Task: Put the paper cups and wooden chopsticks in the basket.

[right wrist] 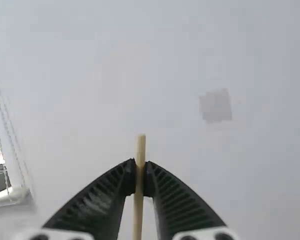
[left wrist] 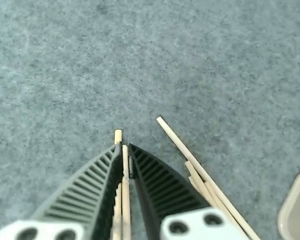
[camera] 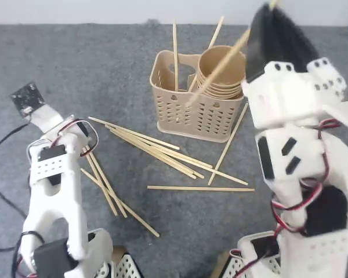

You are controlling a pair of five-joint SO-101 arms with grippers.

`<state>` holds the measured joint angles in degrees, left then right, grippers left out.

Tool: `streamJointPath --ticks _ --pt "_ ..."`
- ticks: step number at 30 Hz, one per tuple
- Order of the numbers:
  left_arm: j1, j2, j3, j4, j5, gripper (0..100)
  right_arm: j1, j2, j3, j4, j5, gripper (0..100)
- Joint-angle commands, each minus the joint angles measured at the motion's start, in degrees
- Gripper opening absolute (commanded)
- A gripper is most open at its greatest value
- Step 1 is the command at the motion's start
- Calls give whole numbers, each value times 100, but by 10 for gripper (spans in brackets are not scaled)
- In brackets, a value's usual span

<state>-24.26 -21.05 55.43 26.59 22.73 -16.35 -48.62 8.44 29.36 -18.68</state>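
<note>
A beige slotted basket (camera: 188, 119) stands at the back middle of the grey carpet, with a stack of paper cups (camera: 223, 72) and a few upright chopsticks (camera: 175, 52) inside. My right gripper (camera: 268, 17) is raised beside it, shut on a chopstick (camera: 220, 66) that slants down towards the basket; its tip (right wrist: 140, 145) pokes past the fingers. My left gripper (left wrist: 124, 147) is low over the carpet at the left, shut on a chopstick (left wrist: 118, 136). Several loose chopsticks (camera: 162, 152) lie fanned out in front of the basket.
More chopsticks (camera: 110, 191) lie beside the left arm, and one lies crosswise (camera: 200, 188) near the middle. Another leans by the basket's right side (camera: 229, 142). A basket corner (left wrist: 296, 210) edges the left wrist view. Bare carpet spreads at the back left.
</note>
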Motion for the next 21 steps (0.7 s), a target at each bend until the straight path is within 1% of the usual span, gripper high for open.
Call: streamJointPath --ticks 1,5,10,12,14,18,21 --pt "-53 -290 -22 -176 0 12 -171 497 193 -831 325 7" --pt "-53 -290 -22 -220 0 12 -180 1095 387 -1552 352 7" --pt "-26 -316 198 -677 0 12 -180 2009 378 -2607 378 7" --pt "-26 -325 259 -818 0 12 -198 2316 360 -2923 598 7" --pt "-26 -299 251 -862 0 12 -268 2571 325 -2941 809 7" --pt "-18 -299 242 -862 0 12 -321 2738 554 -2624 809 7" --pt "-9 -290 233 -862 0 13 -602 2818 941 -2492 826 9"
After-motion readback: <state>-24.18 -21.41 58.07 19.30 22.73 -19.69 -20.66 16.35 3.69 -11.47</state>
